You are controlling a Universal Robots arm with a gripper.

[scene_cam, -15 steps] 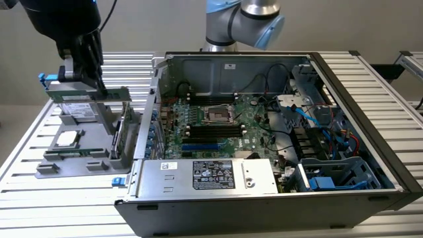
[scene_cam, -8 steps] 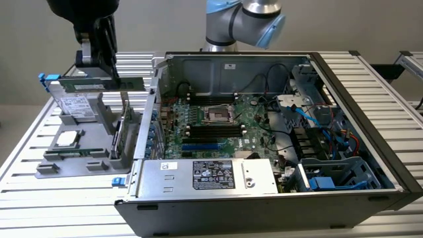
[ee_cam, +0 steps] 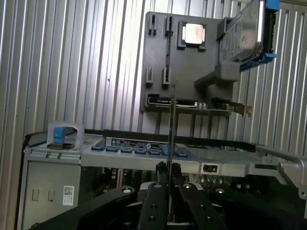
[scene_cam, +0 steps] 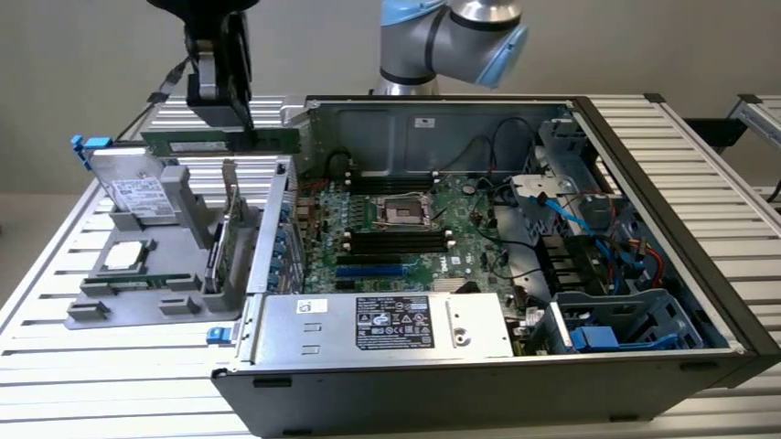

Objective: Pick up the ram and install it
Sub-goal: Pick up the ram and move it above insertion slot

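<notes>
Ram (scene_cam: 165,144) clamped in gripper (scene_cam: 222,130), fingers (ee_cam: 160,178) pressed together on its two flat faces. Stick hangs level in the air, long edge down, above the far edge of the grey tray (scene_cam: 91,311), its end near the open case (scene_cam: 488,384) corner. Wrist view: stick seen edge-on. Tray holds processor (scene_cam: 126,257), drive (scene_cam: 137,197) and upright card (scene_cam: 226,242). Motherboard (scene_cam: 452,215) lies well apart from the stick, inside the case

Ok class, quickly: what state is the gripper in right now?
Gripper: shut, holding the ram above the parts tray.
</notes>
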